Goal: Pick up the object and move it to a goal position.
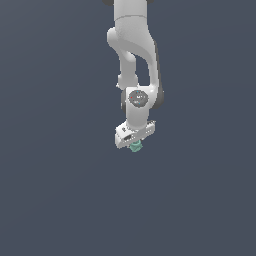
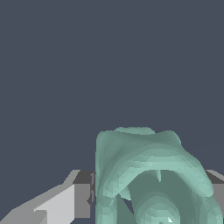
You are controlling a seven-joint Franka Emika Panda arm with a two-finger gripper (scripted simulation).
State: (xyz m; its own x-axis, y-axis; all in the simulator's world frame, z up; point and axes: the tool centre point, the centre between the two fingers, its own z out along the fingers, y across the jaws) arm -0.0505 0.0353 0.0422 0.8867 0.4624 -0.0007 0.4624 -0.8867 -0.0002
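Observation:
The object (image 1: 135, 146) is a tiny teal-green lump that sits right under my white gripper (image 1: 135, 144) in the exterior view, mostly hidden by the hand. In the wrist view the object (image 2: 148, 175) fills the space between my grey fingers (image 2: 82, 199), with its ring-like hollow facing the camera. The jaws stand shut against its two sides. The arm hangs straight down from the top of the exterior view.
A plain dark blue-grey surface (image 1: 60, 190) spreads all around the arm in both views. No other objects, containers or edges show.

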